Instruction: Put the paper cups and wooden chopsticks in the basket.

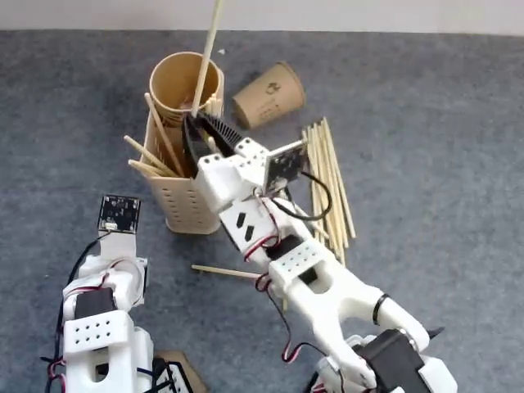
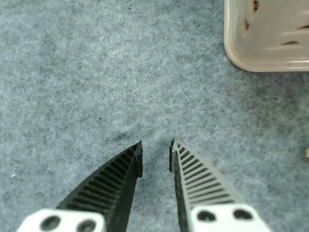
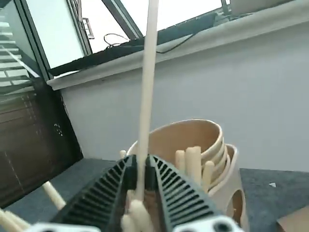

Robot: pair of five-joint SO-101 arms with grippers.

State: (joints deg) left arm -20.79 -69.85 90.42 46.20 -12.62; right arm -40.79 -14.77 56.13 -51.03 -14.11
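Observation:
The beige basket (image 1: 184, 201) stands upright with a paper cup (image 1: 182, 82) nested in its mouth and several chopsticks sticking out. My right gripper (image 1: 196, 124) hovers over the basket mouth, shut on one wooden chopstick (image 1: 209, 45) held nearly upright; in the right wrist view that chopstick (image 3: 146, 92) rises from between the jaws of the right gripper (image 3: 141, 176), in front of the cup (image 3: 193, 140). A second paper cup (image 1: 268, 95) lies on its side beside the basket. Several chopsticks (image 1: 327, 184) lie in a bundle on the carpet. My left gripper (image 2: 155, 151) is open above bare carpet, near a basket corner (image 2: 260, 48).
One loose chopstick (image 1: 225, 271) lies on the grey carpet below the basket, beside the right arm. A brown cardboard piece (image 1: 176, 364) sits at the front edge near the left arm's base. A pale wall edge runs along the far side.

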